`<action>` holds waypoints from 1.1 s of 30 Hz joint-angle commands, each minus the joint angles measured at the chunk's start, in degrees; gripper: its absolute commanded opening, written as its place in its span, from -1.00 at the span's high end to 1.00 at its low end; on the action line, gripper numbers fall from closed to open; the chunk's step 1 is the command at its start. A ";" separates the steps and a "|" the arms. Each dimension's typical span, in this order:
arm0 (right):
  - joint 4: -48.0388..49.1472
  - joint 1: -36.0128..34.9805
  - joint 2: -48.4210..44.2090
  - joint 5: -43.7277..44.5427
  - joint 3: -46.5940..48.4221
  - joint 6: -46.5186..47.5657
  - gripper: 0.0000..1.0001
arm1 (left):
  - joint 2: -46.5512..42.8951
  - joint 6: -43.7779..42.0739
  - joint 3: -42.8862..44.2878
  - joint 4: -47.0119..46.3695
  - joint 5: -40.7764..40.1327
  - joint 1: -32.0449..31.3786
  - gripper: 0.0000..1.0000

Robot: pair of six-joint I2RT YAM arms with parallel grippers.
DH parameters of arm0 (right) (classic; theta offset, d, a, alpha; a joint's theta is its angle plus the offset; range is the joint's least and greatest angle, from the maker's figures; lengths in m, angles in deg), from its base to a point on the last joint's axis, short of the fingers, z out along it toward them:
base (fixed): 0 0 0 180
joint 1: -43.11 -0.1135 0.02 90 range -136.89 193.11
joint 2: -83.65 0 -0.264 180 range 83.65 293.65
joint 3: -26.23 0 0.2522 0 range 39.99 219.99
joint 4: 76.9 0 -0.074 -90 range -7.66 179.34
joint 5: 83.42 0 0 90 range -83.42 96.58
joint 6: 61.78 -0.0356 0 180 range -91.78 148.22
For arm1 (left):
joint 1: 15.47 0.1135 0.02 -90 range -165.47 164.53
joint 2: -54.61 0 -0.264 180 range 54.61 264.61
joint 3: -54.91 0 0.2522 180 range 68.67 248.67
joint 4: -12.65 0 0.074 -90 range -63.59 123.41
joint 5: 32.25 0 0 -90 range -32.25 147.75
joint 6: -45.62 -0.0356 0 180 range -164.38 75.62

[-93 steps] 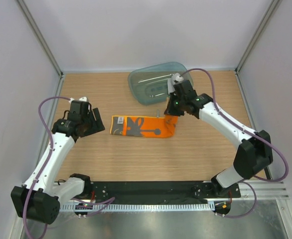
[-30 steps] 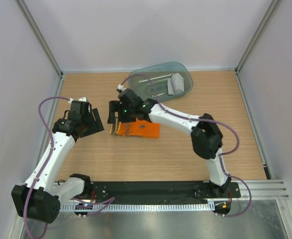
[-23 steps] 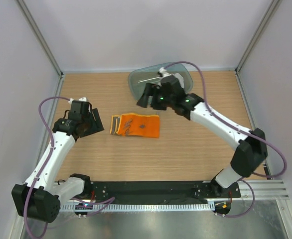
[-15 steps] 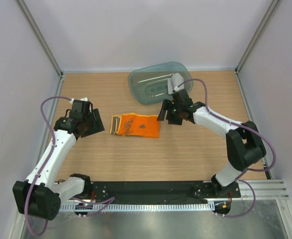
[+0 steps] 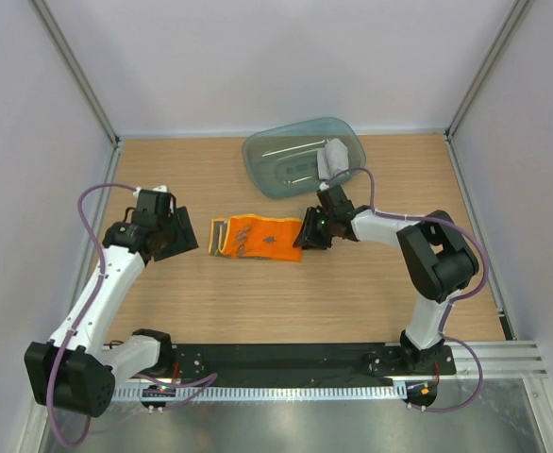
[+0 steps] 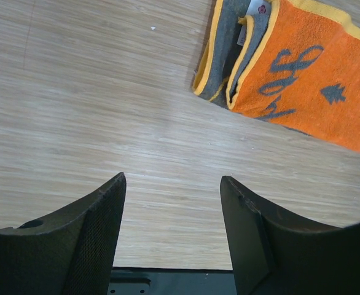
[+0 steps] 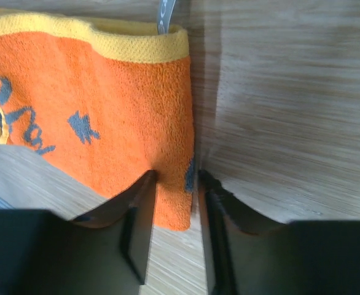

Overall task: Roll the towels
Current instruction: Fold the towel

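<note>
Right gripper point(image 5: 307, 230) has moved to centre frame, fingers closing around orange towel point(image 5: 262, 238) edge; left gripper point(image 5: 186, 236), centre-left, gapes wide.

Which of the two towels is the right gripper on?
The orange towel, lying folded flat on the table; the right gripper is closing on one end. The grey towel sits apart in the teal tray.

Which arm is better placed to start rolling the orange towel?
Right. The right gripper has the edge of the orange towel between its fingers; the left gripper hangs open over bare table, apart from it.
</note>
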 commanded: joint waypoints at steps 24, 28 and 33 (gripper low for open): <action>-15.61 -0.52 -27.03 7.18 -19.89 5.42 0.86 | 29.73 6.30 9.44 -21.17 0.42 -21.32 -0.16; -17.02 -0.51 -27.91 7.62 -19.72 5.69 0.86 | 33.69 6.30 9.09 -24.86 2.71 -22.46 -0.15; -17.11 -0.51 -27.48 7.97 -19.45 5.78 0.86 | 34.83 6.74 7.34 -28.47 6.49 -23.16 -0.15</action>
